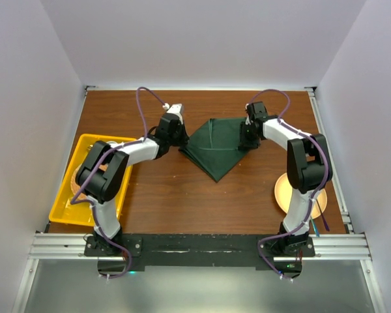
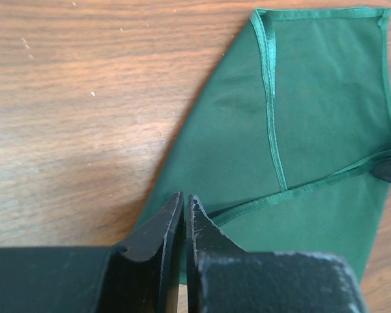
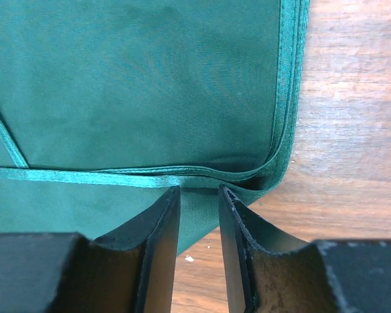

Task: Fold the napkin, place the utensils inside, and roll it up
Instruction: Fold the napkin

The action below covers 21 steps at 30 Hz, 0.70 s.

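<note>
The wooden table [image 1: 182, 189] carries everything, and the green napkin [image 1: 215, 147] lies on it, flat between the two arms; all places here are given from that cloth. It is already partly folded. From above it shows a kite shape with its point toward the arms, and in the wrist views hemmed edges cross where one layer lies over another. A yellow tray [image 1: 85, 142] sits well to the napkin's left, and a tan plate [image 1: 283, 192] sits to its right and nearer the arm bases. The utensils [image 1: 317, 218] show as thin dark sticks at the plate's near right rim, well apart from the napkin, so none has been placed inside it. The left gripper [image 1: 180, 145] is at the napkin's left corner. Its jaws are drawn almost together, and the cloth's edge seems pinched at their tips. The right gripper [image 1: 247, 143] is at the napkin's right corner with a narrow gap between its jaws. They straddle the doubled hem but are not visibly clamped on it. By my reading the folding is underway but unfinished, and loading the utensils and the rolling are both undone.
</note>
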Available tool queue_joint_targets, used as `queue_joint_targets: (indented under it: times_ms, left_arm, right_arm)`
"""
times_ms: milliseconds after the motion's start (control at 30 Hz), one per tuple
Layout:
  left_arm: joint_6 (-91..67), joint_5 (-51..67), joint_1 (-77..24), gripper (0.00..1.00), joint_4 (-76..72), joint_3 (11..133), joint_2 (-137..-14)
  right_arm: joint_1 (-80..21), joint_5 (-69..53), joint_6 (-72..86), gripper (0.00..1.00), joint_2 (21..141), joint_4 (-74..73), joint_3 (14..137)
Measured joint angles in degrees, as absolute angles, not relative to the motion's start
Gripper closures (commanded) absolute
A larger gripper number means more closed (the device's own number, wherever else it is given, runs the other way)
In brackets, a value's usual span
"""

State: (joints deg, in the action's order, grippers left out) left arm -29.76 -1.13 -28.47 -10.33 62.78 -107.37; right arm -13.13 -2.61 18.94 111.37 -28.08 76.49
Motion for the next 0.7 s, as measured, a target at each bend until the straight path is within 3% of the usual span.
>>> queue_joint_targets:
  times_ms: [167,700]
  left_arm:
    - [-28.4,-2.9,-30.0,0.87,-8.2,64.5,-105.8]
    - [-27.4,-4.8,-30.4,0.87,-7.1,64.1,-105.3]
  right_arm:
    - [-13.5,-2.4,18.3,0.52,111.0,-28.9,78.3]
    - [-13.5,-0.7,15.3,0.51,111.3,-29.1,79.3]
